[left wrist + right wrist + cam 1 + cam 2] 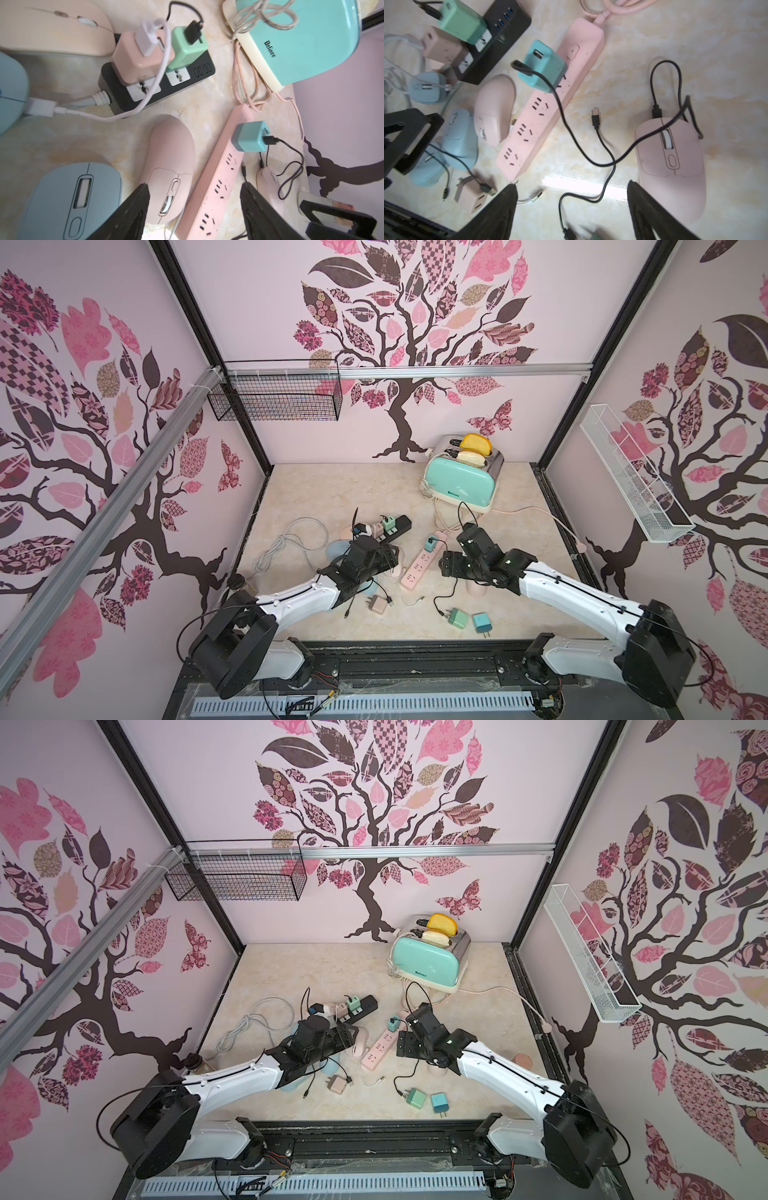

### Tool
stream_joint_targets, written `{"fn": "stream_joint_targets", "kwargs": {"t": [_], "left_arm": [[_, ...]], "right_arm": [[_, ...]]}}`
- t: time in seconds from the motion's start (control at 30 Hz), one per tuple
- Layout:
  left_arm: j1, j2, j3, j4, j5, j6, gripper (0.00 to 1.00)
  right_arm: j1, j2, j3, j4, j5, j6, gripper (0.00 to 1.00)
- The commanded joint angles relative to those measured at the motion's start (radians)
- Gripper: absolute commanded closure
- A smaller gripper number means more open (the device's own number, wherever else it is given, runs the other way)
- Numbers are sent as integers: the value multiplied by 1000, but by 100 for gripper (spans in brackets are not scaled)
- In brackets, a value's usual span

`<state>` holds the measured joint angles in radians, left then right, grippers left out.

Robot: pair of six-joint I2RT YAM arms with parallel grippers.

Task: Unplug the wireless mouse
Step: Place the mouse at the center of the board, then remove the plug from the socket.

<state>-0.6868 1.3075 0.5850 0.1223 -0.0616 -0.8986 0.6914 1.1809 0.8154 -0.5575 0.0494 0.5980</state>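
A pink wireless mouse (170,166) lies beside the pink power strip (218,176); in a top view the mouse (360,1041) is partly under my left arm. My left gripper (194,191) hangs open above the mouse and strip, holding nothing. A thin white cable (172,230) passes by the mouse's front; I cannot tell whether it is plugged in there. Its metal end (535,196) lies loose on the table near my right gripper (572,185), which is open and empty. A second pink mouse (670,166) has a black cable (656,113) plugged in, running to a teal charger (542,66).
Also on the table are a black power strip (390,526) with pink and green chargers, blue mice (70,199), a mint toaster (461,481) and a coiled white cord (286,543). Loose chargers (459,618) lie near the front edge, and a free black cable end (595,118) lies mid-table.
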Motion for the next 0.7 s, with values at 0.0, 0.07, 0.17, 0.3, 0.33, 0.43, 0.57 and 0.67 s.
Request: {"fn": "stream_joint_targets", "kwargs": {"t": [0.0, 0.07, 0.17, 0.3, 0.33, 0.43, 0.57, 0.67], "left_arm": [[-22, -44, 2, -25, 7, 97, 27], [-66, -28, 12, -6, -1, 162, 27], [-126, 66, 62, -11, -8, 218, 29], [-135, 188, 112, -2, -8, 234, 31], [-135, 209, 118, 3, -3, 239, 30], [-137, 261, 132, 30, 18, 235, 30], [-139, 324, 150, 69, 47, 217, 31], [-140, 363, 161, 70, 53, 205, 32]], "right_arm": [[1, -55, 57, -83, -25, -10, 11], [0, -56, 90, -79, 9, -35, 5], [-6, 25, 196, -108, 78, -126, 4], [-41, 249, 355, -150, 75, -226, 3], [-44, 292, 377, -144, 79, -240, 3], [-54, 397, 426, -126, 78, -274, 3], [-54, 494, 471, -123, 46, -298, 6], [-55, 550, 474, -115, 57, -314, 9]]}}
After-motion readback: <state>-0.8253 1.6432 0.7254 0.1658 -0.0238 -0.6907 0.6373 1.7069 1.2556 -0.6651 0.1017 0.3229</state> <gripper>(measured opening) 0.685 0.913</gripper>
